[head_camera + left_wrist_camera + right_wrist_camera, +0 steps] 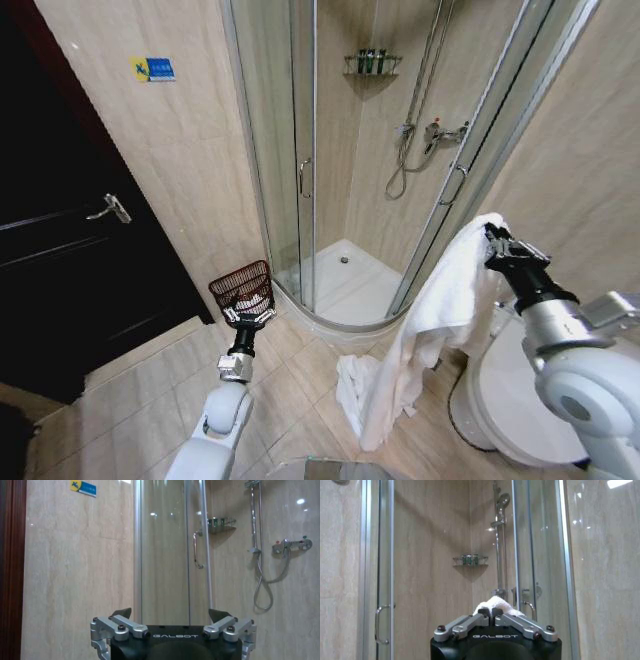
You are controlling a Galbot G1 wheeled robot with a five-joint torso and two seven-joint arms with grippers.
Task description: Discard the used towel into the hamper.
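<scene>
The right gripper (490, 240) is raised beside the toilet (500, 395), clenched on a white towel (430, 330) whose tail reaches the floor. The left gripper (250, 316), fingers spread, is held just before the hamper (242, 287), which is seen by the shower's corner.

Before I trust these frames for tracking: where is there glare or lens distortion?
Head view: wide-angle bending of the glass shower enclosure and dark door. Left wrist view: bright ceiling-light spots on the glossy beige wall tile. Right wrist view: a reflection streak on the glass door.
</scene>
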